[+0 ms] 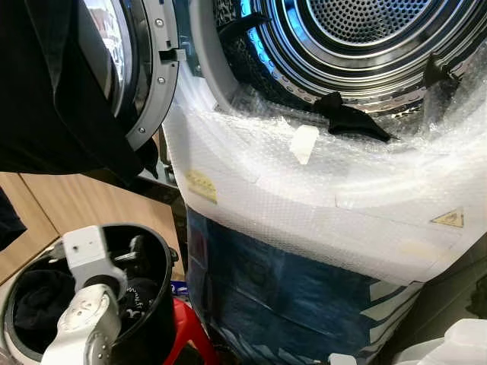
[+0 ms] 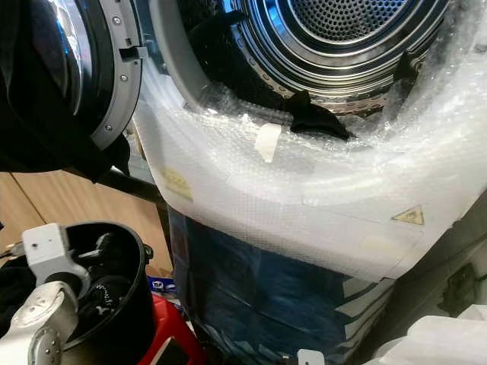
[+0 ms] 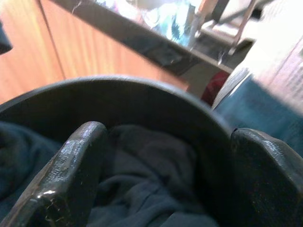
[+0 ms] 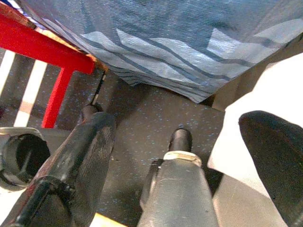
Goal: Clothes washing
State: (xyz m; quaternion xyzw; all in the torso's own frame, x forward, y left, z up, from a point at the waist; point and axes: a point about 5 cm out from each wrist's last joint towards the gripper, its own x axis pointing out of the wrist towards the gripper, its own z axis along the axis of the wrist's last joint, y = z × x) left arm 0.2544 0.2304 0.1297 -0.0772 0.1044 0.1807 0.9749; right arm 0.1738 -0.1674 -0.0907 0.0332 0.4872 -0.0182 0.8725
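Note:
The washing machine's drum [image 1: 358, 38] stands open, its round door [image 1: 148, 68] swung to the left. A dark garment [image 1: 350, 118] lies over the drum's front rim. Low on the left is a black bucket [image 1: 156, 304] holding dark clothes [image 1: 38, 300]. My left arm [image 1: 87, 304] reaches down into it. In the left wrist view my left gripper [image 3: 170, 142] is open just above the dark clothes [image 3: 142, 189], inside the bucket's rim [image 3: 142, 90]. My right gripper [image 4: 182, 123] hangs open over the floor, holding nothing.
Bubble wrap [image 1: 304, 190] covers the machine's front, with blue sheeting [image 1: 289, 296] below it. A black cloth [image 1: 53, 91] hangs over the door. A red stool [image 1: 186, 331] stands beside the bucket, a wooden cabinet [image 1: 68, 205] behind it, and something white [image 1: 456, 342] at lower right.

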